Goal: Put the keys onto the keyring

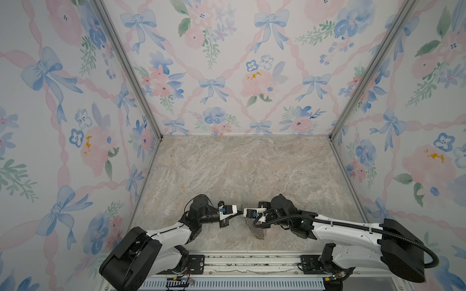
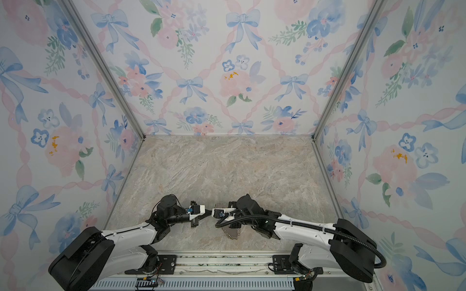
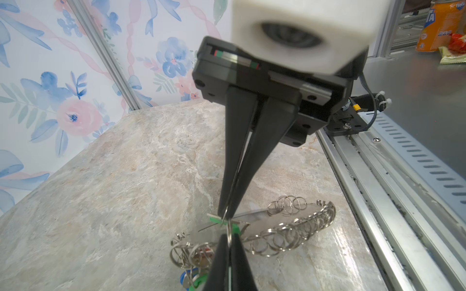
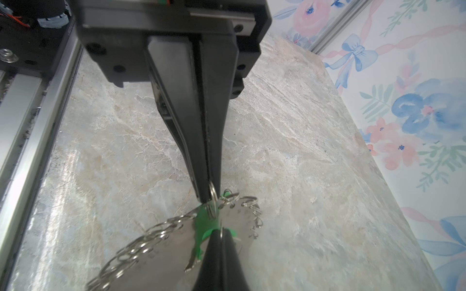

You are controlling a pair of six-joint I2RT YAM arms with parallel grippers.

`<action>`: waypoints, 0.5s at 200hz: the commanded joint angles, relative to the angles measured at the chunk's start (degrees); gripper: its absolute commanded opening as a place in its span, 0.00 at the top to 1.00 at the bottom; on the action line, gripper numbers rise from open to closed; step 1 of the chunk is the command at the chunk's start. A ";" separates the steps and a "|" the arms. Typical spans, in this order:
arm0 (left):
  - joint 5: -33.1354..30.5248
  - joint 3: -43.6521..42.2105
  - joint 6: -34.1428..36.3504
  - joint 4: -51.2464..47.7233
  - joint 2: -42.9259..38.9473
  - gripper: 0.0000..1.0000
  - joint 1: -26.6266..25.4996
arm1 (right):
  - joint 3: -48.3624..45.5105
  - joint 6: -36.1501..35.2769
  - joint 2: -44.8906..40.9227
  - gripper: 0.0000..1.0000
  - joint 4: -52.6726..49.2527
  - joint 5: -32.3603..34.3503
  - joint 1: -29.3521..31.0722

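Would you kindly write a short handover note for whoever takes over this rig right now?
Left tool: shut on a wire ring on the rim of the keyring.
Right tool: shut on a thin wire ring, with the green key hanging at it.
Done: a blue key sits among the rings; whether it is threaded is unclear.
Left: finish working the green key onto the ring, then release.

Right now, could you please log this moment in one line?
left gripper: shut on wire ring | right gripper: shut on wire ring | keyring: below both grippers
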 commanded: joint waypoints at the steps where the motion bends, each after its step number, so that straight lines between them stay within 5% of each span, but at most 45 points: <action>1: 0.57 2.07 -3.79 1.57 0.59 1.00 0.01 | -0.73 -0.48 0.19 1.00 2.68 1.76 0.54; 100: -7.62 5.65 -19.05 1.61 3.43 1.00 1.16 | -1.37 -0.13 1.59 1.00 6.61 7.33 0.72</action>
